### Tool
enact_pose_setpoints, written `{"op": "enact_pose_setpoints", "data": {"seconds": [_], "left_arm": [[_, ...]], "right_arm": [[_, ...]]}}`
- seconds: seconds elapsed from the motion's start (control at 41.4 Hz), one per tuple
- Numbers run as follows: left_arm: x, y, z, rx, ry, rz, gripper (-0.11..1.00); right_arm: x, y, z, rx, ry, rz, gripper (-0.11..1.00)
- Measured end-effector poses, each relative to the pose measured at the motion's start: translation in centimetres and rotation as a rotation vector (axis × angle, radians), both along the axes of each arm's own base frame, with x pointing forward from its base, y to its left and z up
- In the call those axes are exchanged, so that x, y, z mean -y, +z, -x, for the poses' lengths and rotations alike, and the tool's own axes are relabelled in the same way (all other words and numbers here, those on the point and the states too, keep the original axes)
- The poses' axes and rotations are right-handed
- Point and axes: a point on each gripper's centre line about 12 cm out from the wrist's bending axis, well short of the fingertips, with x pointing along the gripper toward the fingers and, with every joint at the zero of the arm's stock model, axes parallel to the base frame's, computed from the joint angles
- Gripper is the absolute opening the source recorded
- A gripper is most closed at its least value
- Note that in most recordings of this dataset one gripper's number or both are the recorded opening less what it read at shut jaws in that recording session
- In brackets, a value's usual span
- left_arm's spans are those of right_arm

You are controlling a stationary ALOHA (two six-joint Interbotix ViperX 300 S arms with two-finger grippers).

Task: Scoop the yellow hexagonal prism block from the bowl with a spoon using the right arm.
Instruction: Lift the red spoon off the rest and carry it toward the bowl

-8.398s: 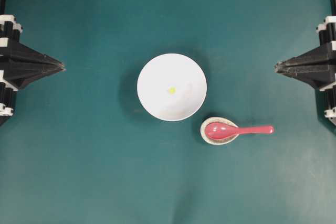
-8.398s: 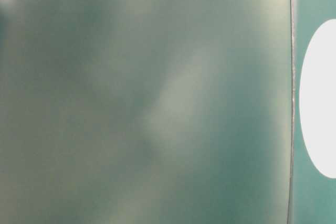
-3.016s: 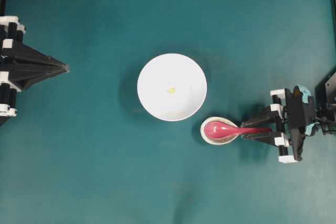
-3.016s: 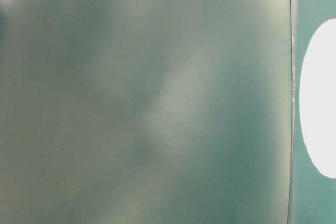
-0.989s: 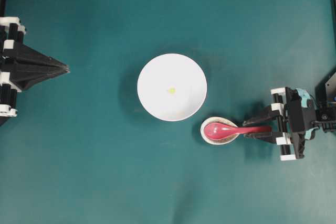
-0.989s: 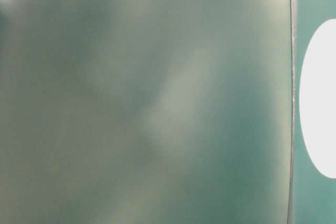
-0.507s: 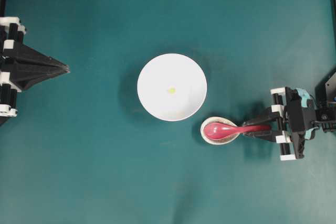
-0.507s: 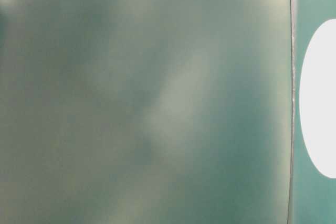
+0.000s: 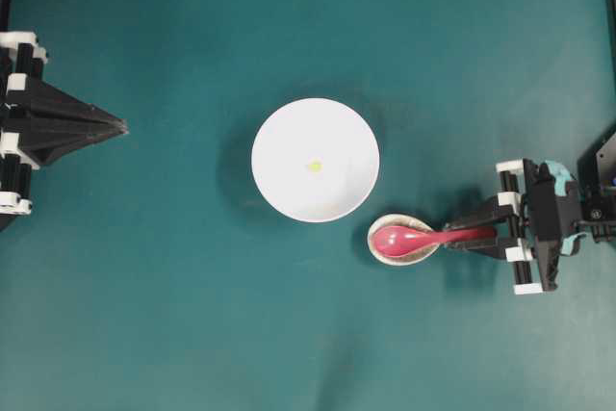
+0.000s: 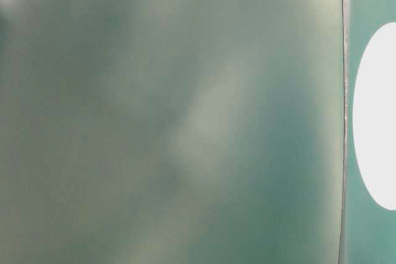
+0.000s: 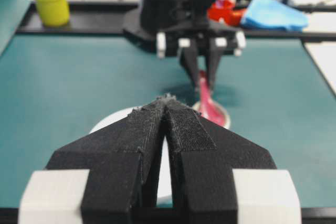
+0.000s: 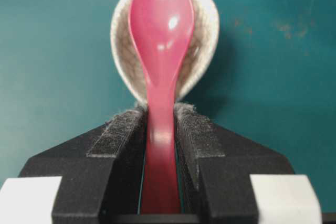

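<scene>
Sitting in the middle of the white bowl (image 9: pixel 315 160), the yellow block (image 9: pixel 314 166) waits. Lower right of it, the pink spoon (image 12: pixel 160 45) lies in its speckled rest (image 12: pixel 125 51). The right hand (image 12: pixel 159 124) has just squeezed in and now pinches the handle, so lifting can likely come next. The left hand (image 11: pixel 165 109) is closed, holding nothing.

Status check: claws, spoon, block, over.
Right claw shut on spoon handle; scoop in speckled rest. Left claw shut, idle. Yellow block in white bowl. Nothing between spoon and bowl.
</scene>
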Motion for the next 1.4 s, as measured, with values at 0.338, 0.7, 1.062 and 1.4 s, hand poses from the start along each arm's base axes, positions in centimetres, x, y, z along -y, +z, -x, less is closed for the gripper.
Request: {"op": "enact_pose_setpoints", "data": {"seconds": [0.338,0.7,1.062,1.4], "left_arm": [[0.0,0.0,0.0,0.002,-0.002,0.0,0.01],[0.0,0.0,0.0,0.002,-0.002,0.006,0.01],[0.0,0.0,0.0,0.002,-0.002,0.008,0.01],[0.0,0.0,0.0,0.0,-0.002,0.006,0.01]], "right_arm": [[0.4,2.9,-0.2,0.075,-0.006,-0.029,0.25],[2.1,7.4,-0.9,0.094,-0.028,-0.035,0.25],[4.8,12.7,-1.6,-0.012,-0.052,-0.065,0.25],[7.1,16.0,-2.2,-0.197,-0.068,-0.111,0.25]]}}
